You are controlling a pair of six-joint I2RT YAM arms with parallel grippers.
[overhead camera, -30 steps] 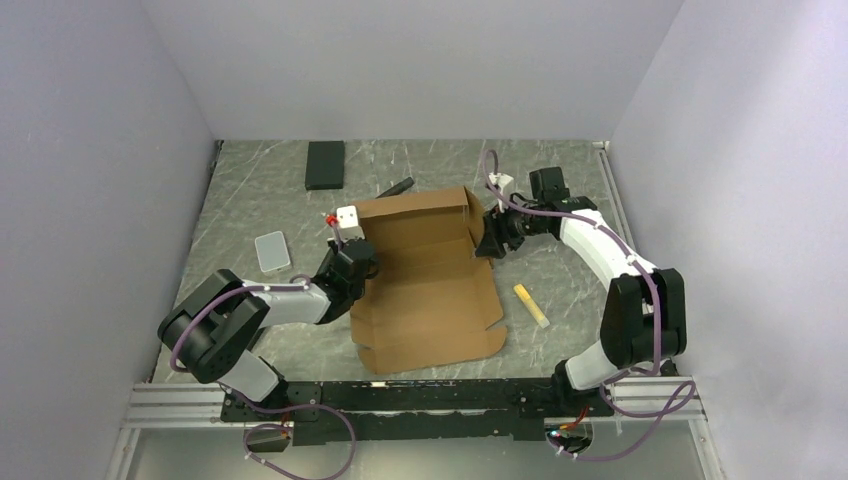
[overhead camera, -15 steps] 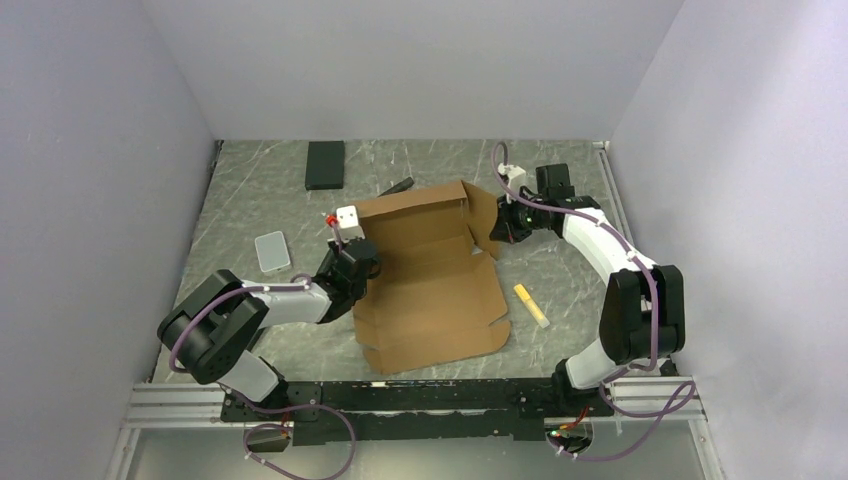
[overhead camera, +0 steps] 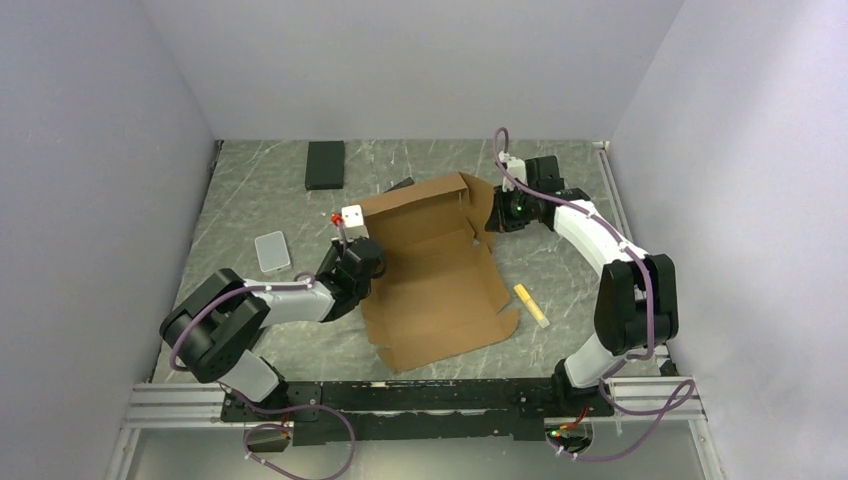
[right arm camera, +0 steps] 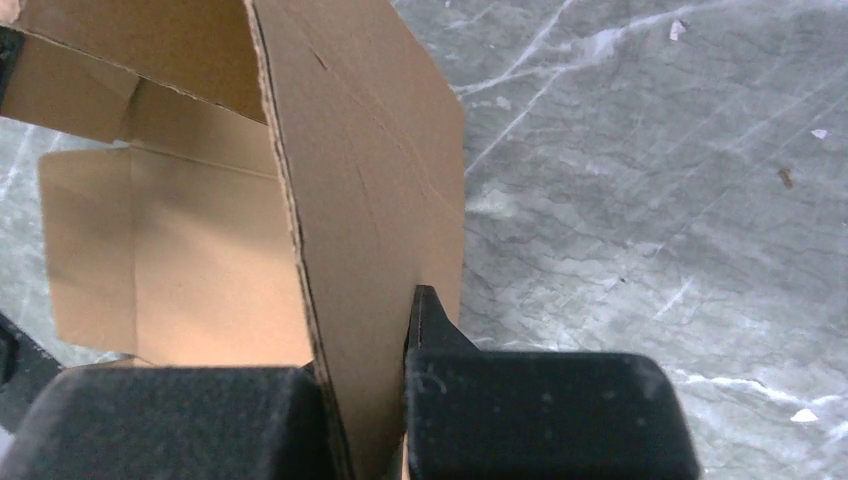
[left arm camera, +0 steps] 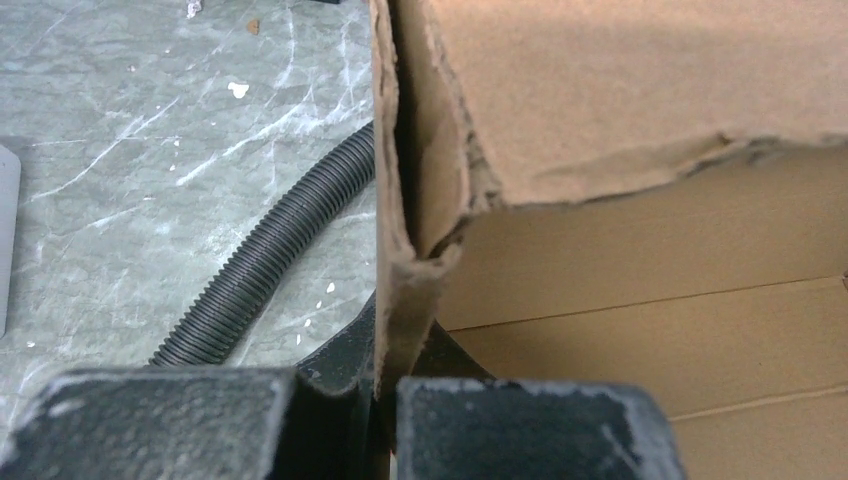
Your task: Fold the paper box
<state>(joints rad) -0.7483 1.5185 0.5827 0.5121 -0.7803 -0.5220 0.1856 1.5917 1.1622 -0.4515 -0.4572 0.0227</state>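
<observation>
The paper box (overhead camera: 435, 285) is a brown cardboard sheet with flaps, lying mid-table with its far panel raised. My left gripper (overhead camera: 357, 262) is shut on the box's left edge; in the left wrist view the crumpled cardboard flap (left arm camera: 400, 280) runs down between the two black fingers (left arm camera: 520, 425). My right gripper (overhead camera: 497, 215) is shut on the box's right side flap (overhead camera: 482, 208) near the far corner; in the right wrist view that flap (right arm camera: 370, 230) stands upright, pinched between my fingers (right arm camera: 545, 415).
A small black block (overhead camera: 325, 164) lies at the back left, a grey flat pad (overhead camera: 272, 251) at the left, a yellow stick (overhead camera: 531, 305) right of the box. A dark pen-like object (overhead camera: 400, 185) peeks out behind the box. A black corrugated hose (left arm camera: 265, 260) crosses the marble table.
My right gripper closed on the box's right flap and pulled it toward the back. The box turned, its near corner swinging right. My left gripper kept its hold.
</observation>
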